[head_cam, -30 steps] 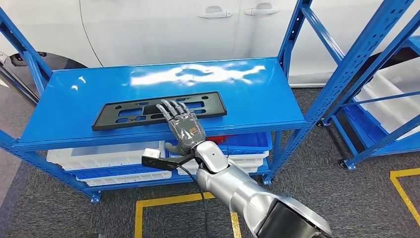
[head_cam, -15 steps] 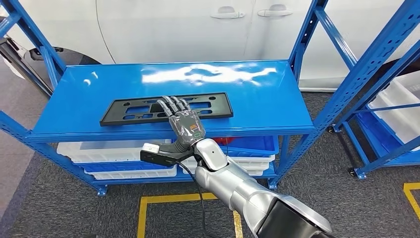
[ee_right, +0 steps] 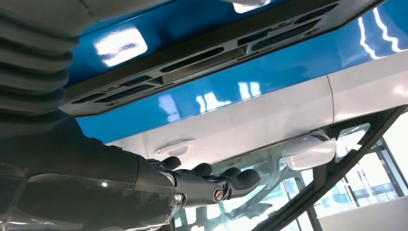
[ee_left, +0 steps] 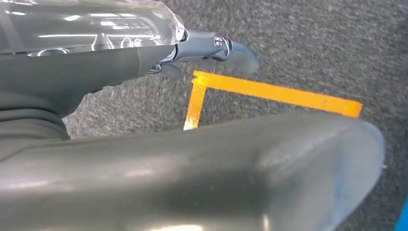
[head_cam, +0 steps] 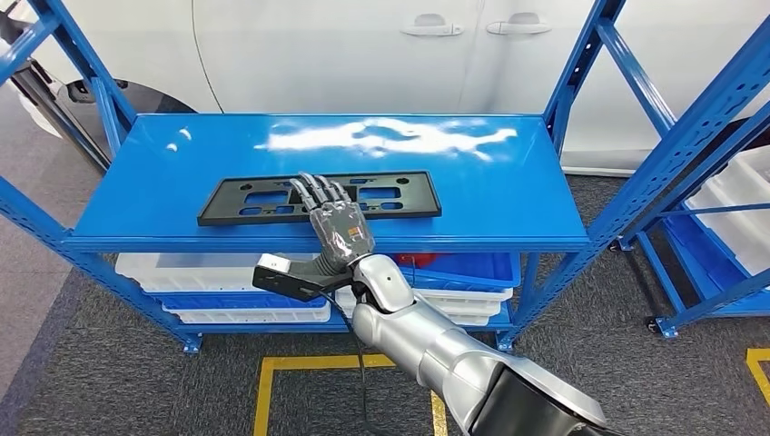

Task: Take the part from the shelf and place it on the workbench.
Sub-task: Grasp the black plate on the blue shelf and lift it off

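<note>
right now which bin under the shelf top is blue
The blue bin, on the right below the shelf top, behind the right hand. The bins left of it are white and blue.

A white car [head_cam: 363, 54] with two door handles [head_cam: 472, 25] stands behind the rack. White bins [head_cam: 191, 277] and blue bins [head_cam: 472, 268] sit on the lower level. Yellow floor tape [head_cam: 300, 368] marks the grey carpet [head_cam: 109, 372].
</note>
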Motion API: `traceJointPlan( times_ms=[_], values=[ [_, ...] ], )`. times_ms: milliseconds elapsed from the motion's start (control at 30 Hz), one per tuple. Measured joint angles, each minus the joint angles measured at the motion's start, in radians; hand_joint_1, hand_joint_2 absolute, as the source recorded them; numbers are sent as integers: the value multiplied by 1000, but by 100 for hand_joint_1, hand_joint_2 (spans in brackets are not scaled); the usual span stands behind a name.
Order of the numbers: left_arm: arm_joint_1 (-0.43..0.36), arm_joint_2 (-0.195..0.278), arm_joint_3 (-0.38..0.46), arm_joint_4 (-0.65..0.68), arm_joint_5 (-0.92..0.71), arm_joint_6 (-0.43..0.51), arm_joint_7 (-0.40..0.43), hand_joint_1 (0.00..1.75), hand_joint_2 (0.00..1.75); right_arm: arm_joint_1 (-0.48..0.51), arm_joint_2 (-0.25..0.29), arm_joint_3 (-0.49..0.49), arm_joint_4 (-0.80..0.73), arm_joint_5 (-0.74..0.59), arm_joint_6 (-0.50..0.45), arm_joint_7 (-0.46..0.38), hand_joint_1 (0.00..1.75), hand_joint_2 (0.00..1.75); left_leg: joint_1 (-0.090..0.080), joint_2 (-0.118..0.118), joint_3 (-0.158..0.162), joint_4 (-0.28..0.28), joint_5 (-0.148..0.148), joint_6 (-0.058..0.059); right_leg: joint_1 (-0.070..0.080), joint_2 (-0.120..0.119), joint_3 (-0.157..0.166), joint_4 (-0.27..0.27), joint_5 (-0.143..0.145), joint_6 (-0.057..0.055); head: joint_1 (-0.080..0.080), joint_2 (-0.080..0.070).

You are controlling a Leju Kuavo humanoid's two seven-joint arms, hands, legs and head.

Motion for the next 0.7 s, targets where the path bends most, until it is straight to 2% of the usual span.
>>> traceJointPlan(
  times_ms=[33, 67, 133, 167, 200, 233, 267, 300, 367, 433, 500, 533, 567, 600, 667, 700],
  values=[
    [-1, 0, 0, 0, -2, 0, 1, 0, 0, -2, 0, 4, 1, 6, -6, 9, 0, 175, 1, 0, 0, -2, 2, 6, -1, -1, -9, 20, -15, 5, 0, 0],
    [-2, 0, 0, 0, -4, 0, 3, 0, 0, -4, 0, 9, 3, 11, -11, 18, 0, 175, 3, 1, 0, -5, 4, 10, -3, -1, -28, 62, -41, 10, 0, 0],
    [-3, 0, 0, 0, -6, 0, 4, 0, 0, -6, -2, 17, 8, 16, -17, 30, 0, 175, 2, 2, -2, -5, 5, 15, -6, -3, -93, 200, -108, 17, 0, 0],
    [-3, 0, 0, 0, -7, 0, 4, 0, 0, -5, -3, 21, 12, 17, -18, 33, 0, 175, 1, 2, -3, -4, 5, 16, -7, -3, -124, 263, -130, 19, 0, 0],
    [-2, 0, 0, 0, -8, 0, 5, 0, 0, -5, -4, 23, 15, 17, -18, 36, 0, 175, 1, 1, -3, -4, 5, 16, -8, -3, -140, 295, -132, 19, 0, 0],
    [-2, 0, 0, 0, -8, 0, 5, 0, 0, -5, -5, 26, 18, 17, -18, 37, 0, 175, 1, 1, -3, -3, 5, 16, -8, -3, -136, 283, -115, 18, 0, 0],
    [-2, 0, 0, 0, -8, 0, 6, 0, 0, -6, -6, 28, 20, 18, -18, 38, 0, 175, 1, 0, -2, -3, 4, 15, -8, -3, -112, 230, -81, 15, 0, 0],
    [-3, -1, 0, 0, -9, 0, 6, 0, 0, -9, -6, 29, 21, 19, -18, 38, 0, 175, 1, -1, -1, -3, 4, 14, -7, -3, -75, 154, -42, 10, 0, 0],
    [-4, -2, 0, 0, -10, 0, 7, 0, 0, -15, -6, 32, 25, 23, -19, 38, 0, 175, -2, -1, -2, -1, 3, 7, -3, -3, -17, 30, 4, 0, 0, 0],
    [-5, -2, 0, 0, -13, 0, 9, 0, 0, -19, -7, 33, 31, 27, -20, 37, 0, 175, -4, -1, -3, -3, 5, -4, 3, -2, -6, -3, 8, -7, 0, 0],
    [-5, -2, 0, 0, -16, 1, 12, 0, 0, -20, -7, 33, 39, 34, -22, 36, 0, 175, -2, -1, -2, -7, 6, -15, 1, -3, -4, -10, 14, -17, 0, 0],
    [-6, -2, 0, 0, -17, 1, 12, 0, 0, -21, -7, 33, 42, 42, -23, 38, 0, 175, -2, 0, -5, 2, -2, -20, -1, -3, 0, -17, 18, -23, 0, 0],
    [-6, -3, 0, 0, -20, 1, 13, 0, 0, -22, -7, 34, 45, 59, -25, 45, 0, 175, -2, 1, -17, 30, -21, -23, -4, -5, 3, -23, 21, -29, 0, 0],
    [-7, -3, 0, 0, -23, 1, 15, 0, 0, -24, -7, 37, 48, 95, -27, 63, 0, 175, -1, 1, -39, 80, -50, -25, -5, -6, 6, -27, 23, -32, 0, 0],
    [-7, -3, 0, 0, -32, 0, 23, 0, 0, -25, -9, 53, 57, 223, -29, 135, 0, 175, -2, 1, -100, 212, -107, -28, -2, -6, 6, -27, 23, -36, 0, 0],
    [-7, -3, 0, 0, -35, 0, 29, 0, 0, -25, -9, 65, 64, 295, -29, 177, 0, 175, -2, 1, -121, 256, -118, -28, 0, -6, 5, -26, 23, -37, 0, 0]
  ],
)
